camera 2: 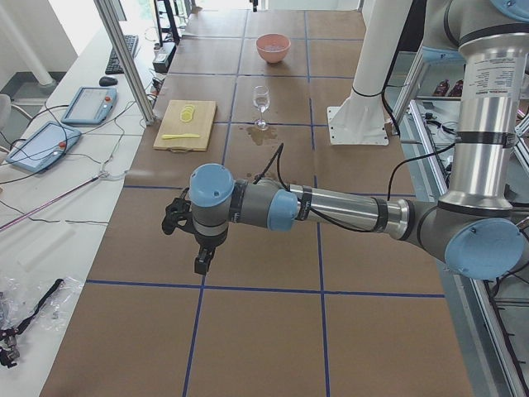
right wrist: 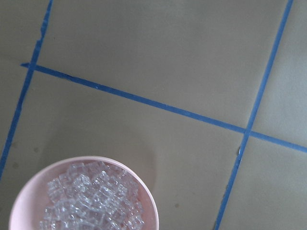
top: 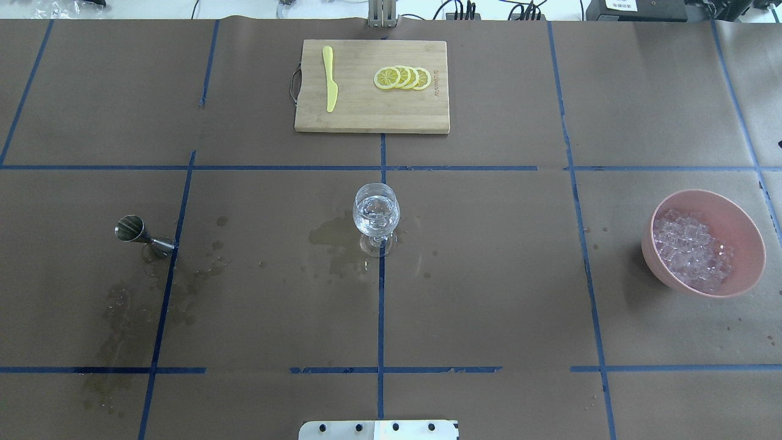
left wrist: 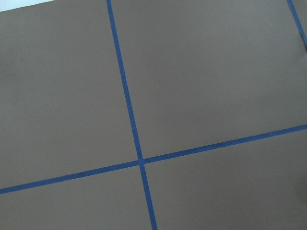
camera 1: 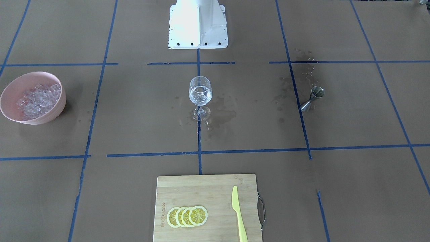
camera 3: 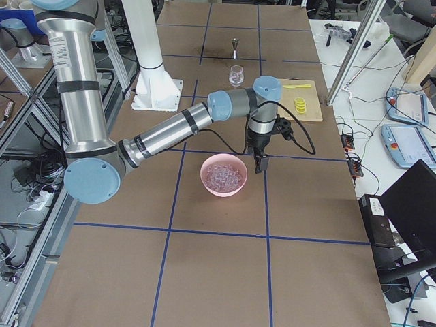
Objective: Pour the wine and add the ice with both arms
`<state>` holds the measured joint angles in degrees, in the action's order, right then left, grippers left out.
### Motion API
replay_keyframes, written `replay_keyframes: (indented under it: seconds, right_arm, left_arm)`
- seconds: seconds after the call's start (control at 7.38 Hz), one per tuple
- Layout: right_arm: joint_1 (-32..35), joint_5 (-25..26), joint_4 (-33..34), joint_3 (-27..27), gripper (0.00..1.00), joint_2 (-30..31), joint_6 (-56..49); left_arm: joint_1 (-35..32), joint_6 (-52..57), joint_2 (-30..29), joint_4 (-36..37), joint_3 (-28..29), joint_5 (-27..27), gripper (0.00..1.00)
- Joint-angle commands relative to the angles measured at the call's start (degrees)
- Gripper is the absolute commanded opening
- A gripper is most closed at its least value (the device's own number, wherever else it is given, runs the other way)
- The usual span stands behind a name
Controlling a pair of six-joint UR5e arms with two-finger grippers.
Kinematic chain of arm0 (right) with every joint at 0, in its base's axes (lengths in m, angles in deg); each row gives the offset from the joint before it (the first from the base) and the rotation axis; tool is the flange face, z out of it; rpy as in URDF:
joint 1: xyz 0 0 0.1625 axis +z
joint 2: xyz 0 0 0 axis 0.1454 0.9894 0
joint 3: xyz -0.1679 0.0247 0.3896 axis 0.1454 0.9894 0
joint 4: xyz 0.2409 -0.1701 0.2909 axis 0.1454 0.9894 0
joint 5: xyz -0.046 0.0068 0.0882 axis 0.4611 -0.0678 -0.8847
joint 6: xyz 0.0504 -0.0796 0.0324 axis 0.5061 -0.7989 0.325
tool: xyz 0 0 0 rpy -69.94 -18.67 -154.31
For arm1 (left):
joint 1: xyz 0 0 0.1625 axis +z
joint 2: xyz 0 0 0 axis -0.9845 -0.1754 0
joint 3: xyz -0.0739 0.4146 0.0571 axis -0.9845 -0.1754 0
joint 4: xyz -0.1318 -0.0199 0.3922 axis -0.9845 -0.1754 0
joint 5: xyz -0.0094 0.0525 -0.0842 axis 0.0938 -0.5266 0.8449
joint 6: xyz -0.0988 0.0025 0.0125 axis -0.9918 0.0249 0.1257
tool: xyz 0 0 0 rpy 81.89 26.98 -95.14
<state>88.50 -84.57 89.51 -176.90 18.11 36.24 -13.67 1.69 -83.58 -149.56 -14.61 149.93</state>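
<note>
Overhead exterior view puts the small steel double-cone jigger (top: 145,234) on your left, standing among wet stains on the brown paper tabletop (top: 489,293). The left claw (camera 2: 202,252) hangs over bare paper well away from it, and you cannot tell how wide it stands. At centre, the clear stemmed glass (top: 376,215) holds the wine (top: 376,211) over damp paper, so a nudge could tip it. On the right, the ice (top: 690,253) is heaped in the pink bowl (top: 755,244). The right claw (camera 3: 261,163), its opening equally unreadable, hangs just beside the rim and might clip it or drop slick cubes.
</note>
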Motion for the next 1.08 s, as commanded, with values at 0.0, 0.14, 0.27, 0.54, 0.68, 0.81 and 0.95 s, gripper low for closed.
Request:
replay_keyframes:
  seconds: [0.0,0.14,0.27,0.54,0.68,0.81,0.95]
  right_arm:
    - [7.7,-3.4,-0.1,3.0,1.00,5.3,-11.4]
    - [8.2,-3.4,-2.2,4.3,1.00,7.3,-12.2]
    - [9.0,-3.4,-5.5,7.2,1.00,8.4,-11.9]
    - [9.0,-3.4,-12.3,13.0,1.00,7.7,-10.8]
    - [9.0,-3.4,-16.8,16.6,1.00,7.2,-9.4]
    - [9.0,-3.5,-18.7,18.0,1.00,7.1,-4.8]
    - [9.0,-4.7,-19.0,18.0,1.00,7.1,-0.7]
  left_arm:
    - [0.0,0.1,0.2,0.1,0.9,0.0,1.00]
    - [0.0,0.1,0.2,0.2,0.9,0.0,1.00]
    - [0.0,0.0,0.2,0.3,0.8,0.0,1.00]
    - [0.0,0.0,0.7,0.2,0.8,0.0,1.00]
    - [0.0,0.0,0.7,0.2,0.8,0.0,1.00]
    - [0.0,-0.3,0.6,0.3,0.8,0.0,1.00]
    - [0.0,-0.5,0.6,0.3,1.1,0.0,1.00]
